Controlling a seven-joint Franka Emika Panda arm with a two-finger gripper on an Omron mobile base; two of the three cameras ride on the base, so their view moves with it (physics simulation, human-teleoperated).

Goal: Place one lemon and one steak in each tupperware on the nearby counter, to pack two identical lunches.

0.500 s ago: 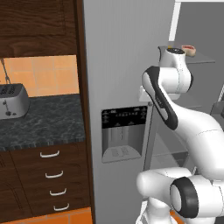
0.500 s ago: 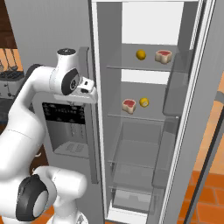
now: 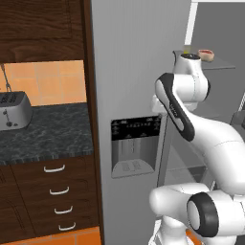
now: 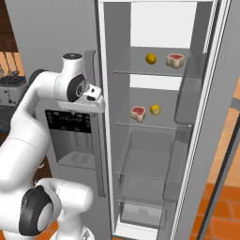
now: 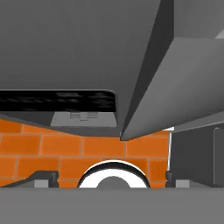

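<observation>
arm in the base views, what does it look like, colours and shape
The arm is glossy white with rounded, bulbous links. Dark grey to black bands mark its joints, with a black ring at the base joint. The wrist link has a flat grey round cap on top. No cables are visible.

Kitchen: open fridge (image 4: 154,140), toaster (image 3: 13,111), stone counter (image 3: 48,134).

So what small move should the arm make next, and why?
Probably swing the open gripper toward the open fridge and the middle shelf, where a steak and a lemon lie side by side. The hand is empty and faces the floor.
</observation>
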